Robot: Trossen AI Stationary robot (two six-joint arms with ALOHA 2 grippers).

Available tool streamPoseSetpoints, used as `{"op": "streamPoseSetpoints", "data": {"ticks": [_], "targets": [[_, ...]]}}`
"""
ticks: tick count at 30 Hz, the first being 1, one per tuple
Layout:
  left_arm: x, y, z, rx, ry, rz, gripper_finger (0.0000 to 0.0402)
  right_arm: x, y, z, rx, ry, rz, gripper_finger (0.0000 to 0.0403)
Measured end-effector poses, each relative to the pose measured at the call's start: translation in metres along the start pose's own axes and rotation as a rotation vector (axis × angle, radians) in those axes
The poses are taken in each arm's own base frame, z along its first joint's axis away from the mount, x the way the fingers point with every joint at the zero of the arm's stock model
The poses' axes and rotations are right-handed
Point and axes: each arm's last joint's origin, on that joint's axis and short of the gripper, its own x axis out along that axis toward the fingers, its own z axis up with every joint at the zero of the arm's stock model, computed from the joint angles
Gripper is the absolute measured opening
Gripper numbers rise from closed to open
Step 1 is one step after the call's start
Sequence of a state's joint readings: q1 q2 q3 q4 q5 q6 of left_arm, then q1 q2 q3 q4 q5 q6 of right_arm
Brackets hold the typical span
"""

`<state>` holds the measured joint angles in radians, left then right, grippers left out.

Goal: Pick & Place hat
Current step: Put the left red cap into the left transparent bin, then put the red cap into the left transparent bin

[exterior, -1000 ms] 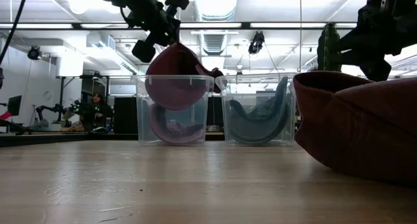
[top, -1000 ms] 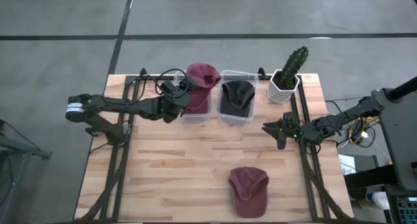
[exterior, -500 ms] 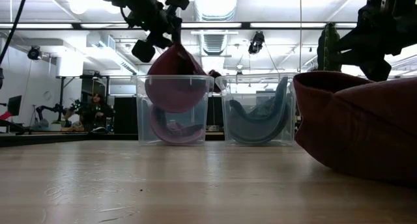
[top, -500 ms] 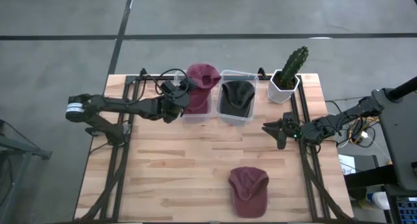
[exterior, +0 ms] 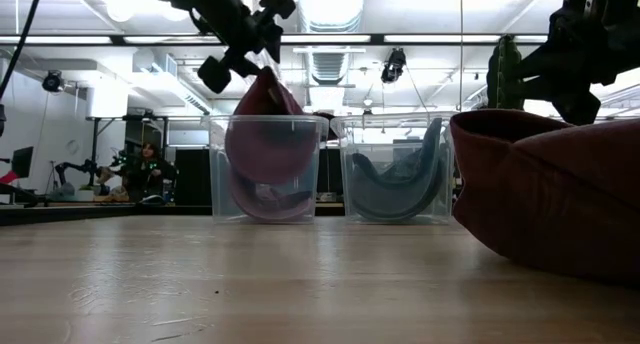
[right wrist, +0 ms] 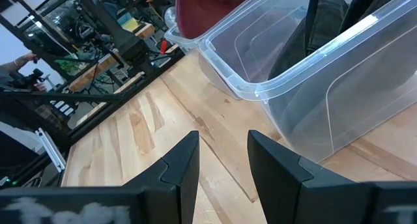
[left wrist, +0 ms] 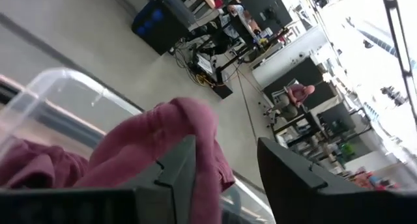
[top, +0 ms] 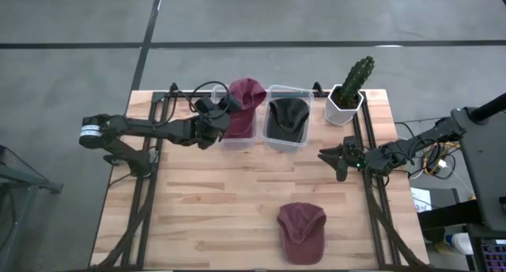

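Observation:
A maroon hat (top: 247,92) sits in the left clear bin (top: 239,143), its peak sticking up above the rim (exterior: 265,84), on top of another maroon hat (exterior: 268,202). My left gripper (exterior: 250,39) is open just above that peak, at the bin's left side (top: 224,111). A second clear bin (top: 286,144) holds a dark hat (top: 286,115). One more maroon hat (top: 302,231) lies on the table near the near edge. My right gripper (top: 328,157) waits open by the right rail, holding nothing. My left gripper stands open around the hat's upper fold (left wrist: 207,152), slanting down from the table's left. The cloth lies against one finger (left wrist: 176,182) and a gap shows to the other finger (left wrist: 287,178). The hat's body rests inside the bin.
A potted cactus (top: 352,86) stands at the far right corner beside the bins. Metal rails (top: 371,201) run along both sides of the wooden table (top: 213,209). In the low view the near maroon hat (exterior: 550,194) fills the right. Bare wood lies between the bins and the near hat.
My left gripper's fingers have spread apart a little in the low view. The maroon hat that hung from them over the left bin has sunk deeper into the bin and now rests on the hat below.

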<state>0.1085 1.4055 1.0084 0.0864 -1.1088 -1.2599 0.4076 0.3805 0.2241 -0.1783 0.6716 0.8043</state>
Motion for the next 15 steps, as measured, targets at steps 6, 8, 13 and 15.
{"op": "streamPoseSetpoints", "data": {"ticks": [6,8,13,15], "targets": [[-0.002,-0.003,0.008,0.095,-0.03,-0.001,0.0156,0.0,0.0,0.0,0.0,0.001,0.001,0.0123],[-0.004,-0.006,0.012,0.125,-0.058,0.001,0.0156,0.0,0.0,0.0,0.0,0.001,0.001,0.0123],[-0.007,-0.016,0.024,0.206,-0.107,0.01,0.0156,0.0,0.0,0.0,0.0,0.001,0.001,0.0123],[-0.008,-0.02,0.026,0.216,-0.11,0.004,0.0156,0.0,0.0,0.0,0.001,0.001,0.001,0.0123]]}}
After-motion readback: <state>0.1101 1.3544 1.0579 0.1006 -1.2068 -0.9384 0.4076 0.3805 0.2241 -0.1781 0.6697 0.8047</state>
